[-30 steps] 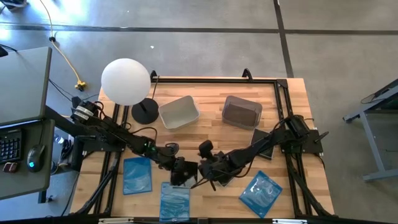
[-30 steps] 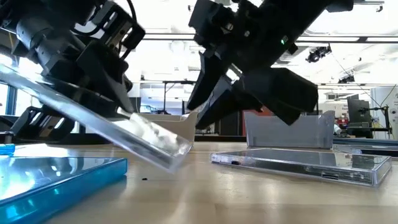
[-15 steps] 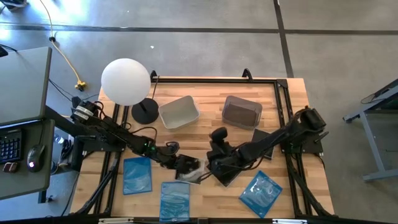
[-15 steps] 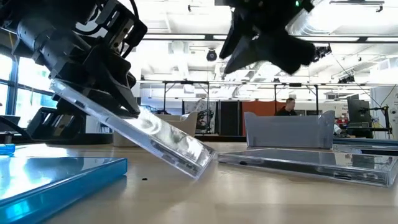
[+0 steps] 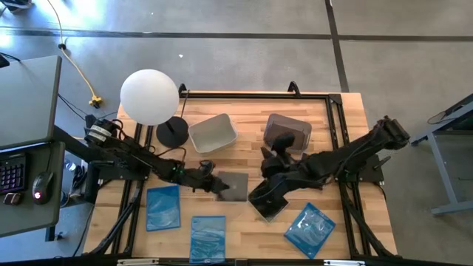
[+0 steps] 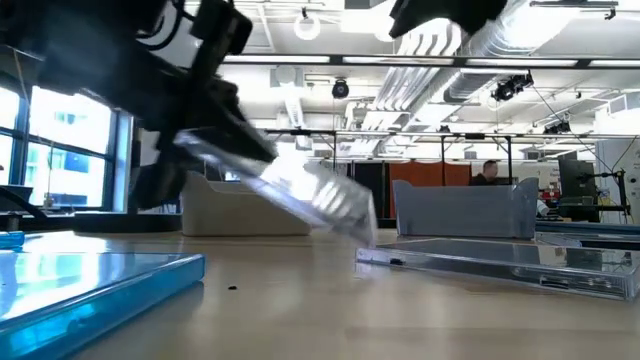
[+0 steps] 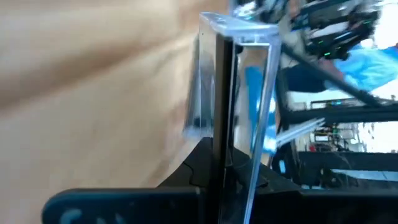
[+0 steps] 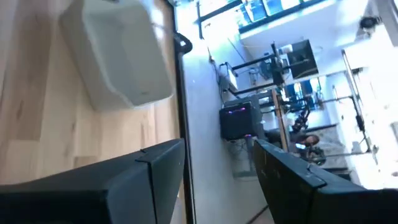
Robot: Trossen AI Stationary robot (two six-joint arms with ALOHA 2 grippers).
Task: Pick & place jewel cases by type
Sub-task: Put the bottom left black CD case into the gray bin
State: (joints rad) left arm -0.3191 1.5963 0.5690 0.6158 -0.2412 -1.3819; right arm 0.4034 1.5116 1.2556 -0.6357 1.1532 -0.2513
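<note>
High view, largest first: the wooden counter point(image 5: 251, 236) fills the frame's centre. Two tubs sit toward its upper middle, a white tub point(image 5: 212, 133) and a grey tub point(image 5: 287, 133). Three blue jewel cases point(image 5: 163, 207) lie along the lower edge. A second black case point(image 5: 267, 202) lies flat at lower centre, with the right claw point(image 5: 279, 154) above it, fingers apart and empty. Centre frame, the left claw point(image 5: 209, 179) is clamped on the left edge of a black jewel case point(image 5: 233, 186), which extends rightward from the fingers; in the low view that case point(image 6: 300, 190) hangs tilted, clear of the counter.
</note>
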